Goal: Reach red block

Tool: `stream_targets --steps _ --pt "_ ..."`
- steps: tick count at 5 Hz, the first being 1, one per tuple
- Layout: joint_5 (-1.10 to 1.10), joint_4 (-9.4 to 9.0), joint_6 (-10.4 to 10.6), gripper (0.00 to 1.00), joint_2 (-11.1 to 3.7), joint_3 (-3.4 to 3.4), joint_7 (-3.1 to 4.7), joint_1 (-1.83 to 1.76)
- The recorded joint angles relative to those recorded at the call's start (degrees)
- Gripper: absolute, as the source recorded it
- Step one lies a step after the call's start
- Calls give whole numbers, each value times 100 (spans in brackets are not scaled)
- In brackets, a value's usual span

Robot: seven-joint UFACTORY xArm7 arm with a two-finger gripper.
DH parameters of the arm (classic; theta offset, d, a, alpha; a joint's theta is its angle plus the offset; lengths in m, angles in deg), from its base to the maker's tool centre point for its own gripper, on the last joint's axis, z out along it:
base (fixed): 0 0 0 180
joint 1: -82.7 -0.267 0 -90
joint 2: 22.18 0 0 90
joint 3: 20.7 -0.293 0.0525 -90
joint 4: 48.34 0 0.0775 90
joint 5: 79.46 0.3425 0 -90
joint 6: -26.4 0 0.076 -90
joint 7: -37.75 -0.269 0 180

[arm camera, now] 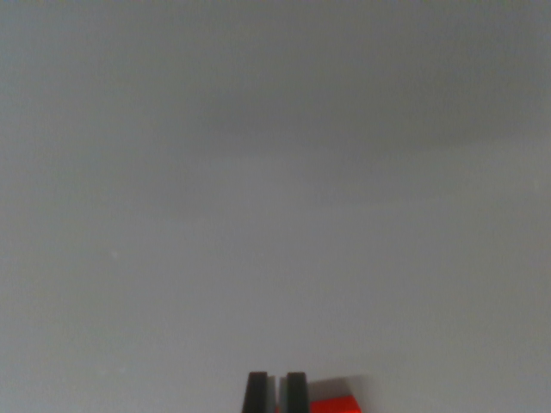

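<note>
Grey tabletop [275, 215] is filling nearly the whole wrist view. Dark gripper [276, 393] is poking up at the bottom edge, jaws sitting narrow and holding nothing. Red block [334, 404] is lying just beside the gripper, on the wrist view's right.
</note>
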Motion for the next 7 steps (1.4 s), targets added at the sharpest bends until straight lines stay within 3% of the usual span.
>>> stream_targets --steps 1,2,3,4,5,6,7 --pt "-18 -261 265 0 -6 24 -16 24" --pt "-18 -261 265 0 -6 24 -16 24" --pt "-35 -509 516 0 -11 46 -31 46" --pt "-35 -509 516 0 -11 46 -31 46" --pt "-52 -755 766 0 -17 68 -45 68" --pt "-52 -755 766 0 -17 68 -45 68" --pt "-68 -990 1004 0 -22 90 -60 90"
